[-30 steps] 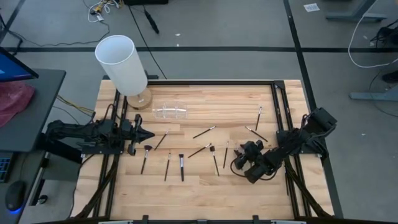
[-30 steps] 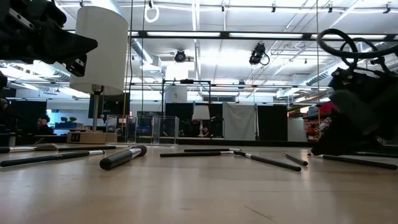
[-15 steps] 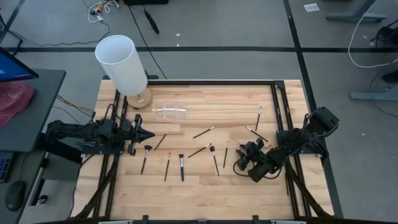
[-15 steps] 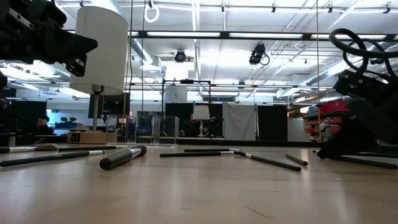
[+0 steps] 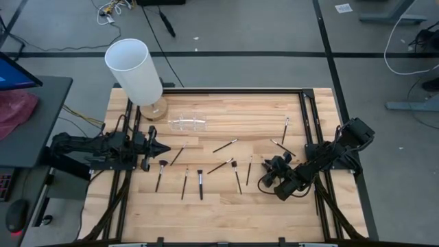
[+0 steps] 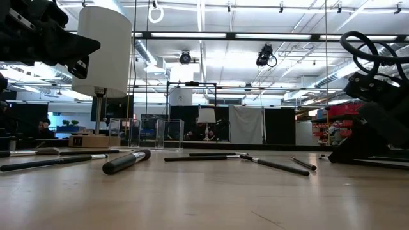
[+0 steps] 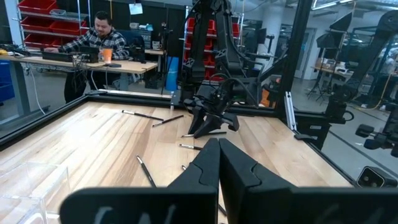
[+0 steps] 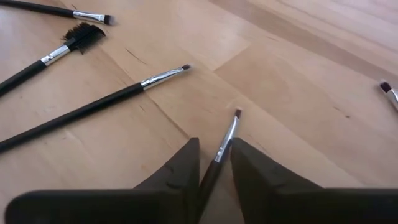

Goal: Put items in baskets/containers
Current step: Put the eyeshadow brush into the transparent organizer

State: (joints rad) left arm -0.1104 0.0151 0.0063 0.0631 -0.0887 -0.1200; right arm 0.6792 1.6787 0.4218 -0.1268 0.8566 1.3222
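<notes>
Down at the desk's [image 5: 226, 206] right side, your right tool [image 5: 266, 171] sits low on the wood with its fingers [image 8: 180, 168] narrowed around the thin handle of one makeup brush [image 8: 225, 138]; in the right wrist view that brush runs between the two dark fingers, its silver ferrule and small tip pointing away from them, and the pads are still closing on the handle at the picture's edge. In the high view this same brush [image 5: 249, 169] is mostly hidden under the tool.

Your left tool [image 5: 159, 149] hovers at the desk's left edge, above the surface, with its fingers [image 7: 208, 165] pressed together and nothing between them.

The other brushes [image 5: 200, 184] lie loose across the middle of the desk, well apart from each other for the most part: several in a loose row near the front, one angled brush [image 5: 224, 145] farther back, and two more [image 5: 285, 130] near the right rail. You will find the clear holder [image 5: 187, 123] toward the back left, lying on the wood near the tall white cylinder [image 5: 134, 71] on its round wooden base; whether anything is in it cannot be told.

Beyond the desk, the left wrist view shows a person [image 7: 96, 38] seated at a bench
</notes>
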